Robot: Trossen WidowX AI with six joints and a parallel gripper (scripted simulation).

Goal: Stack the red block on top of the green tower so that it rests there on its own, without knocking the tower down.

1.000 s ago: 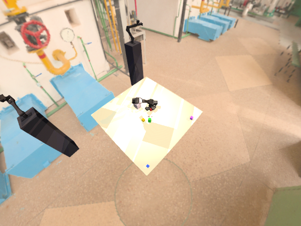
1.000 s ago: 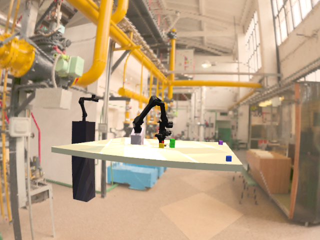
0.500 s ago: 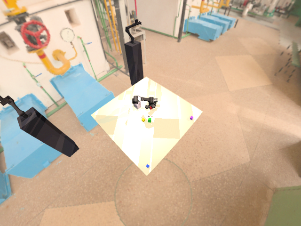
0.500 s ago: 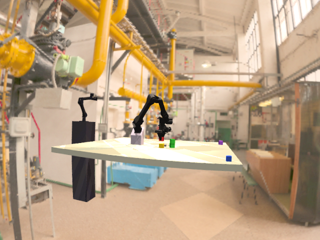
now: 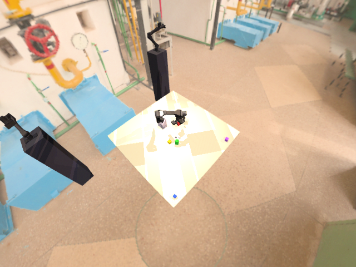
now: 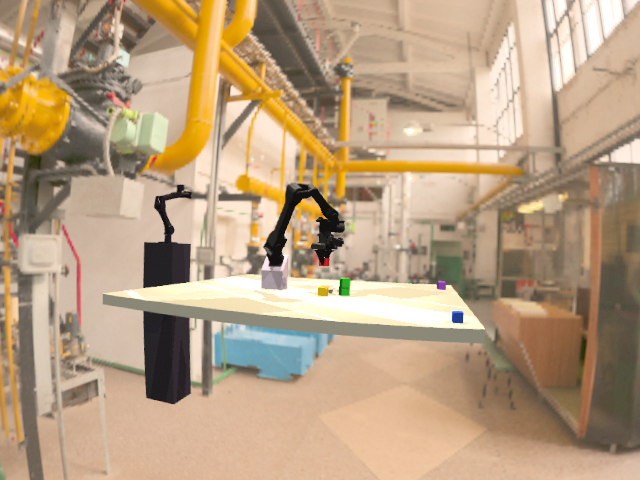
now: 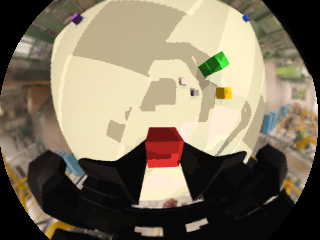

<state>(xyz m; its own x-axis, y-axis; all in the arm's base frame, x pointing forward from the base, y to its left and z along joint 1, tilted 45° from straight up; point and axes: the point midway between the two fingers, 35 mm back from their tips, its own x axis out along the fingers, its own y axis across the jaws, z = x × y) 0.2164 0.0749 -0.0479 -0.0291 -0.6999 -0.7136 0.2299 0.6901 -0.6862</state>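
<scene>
The red block [image 5: 178,123] [image 6: 324,261] [image 7: 164,148] is between the fingertips and is held well above the table, higher than the top of the green tower. My gripper [image 6: 324,258] [image 7: 162,140] is shut on it. The green tower [image 5: 177,142] [image 6: 344,286] [image 7: 214,64] stands upright, two blocks high, on the table. In the exterior view it is to the right of the gripper and lower. In the wrist view it is ahead and to the right of the red block, with a gap between them.
A yellow block [image 5: 169,141] [image 6: 323,290] [image 7: 224,93] stands close beside the tower. Two small pale cubes [image 7: 183,80] [image 7: 194,92] lie near it. A purple block [image 5: 226,139] [image 6: 441,285] [image 7: 76,18] and a blue block [image 5: 174,196] [image 6: 457,316] [image 7: 245,18] are near table corners.
</scene>
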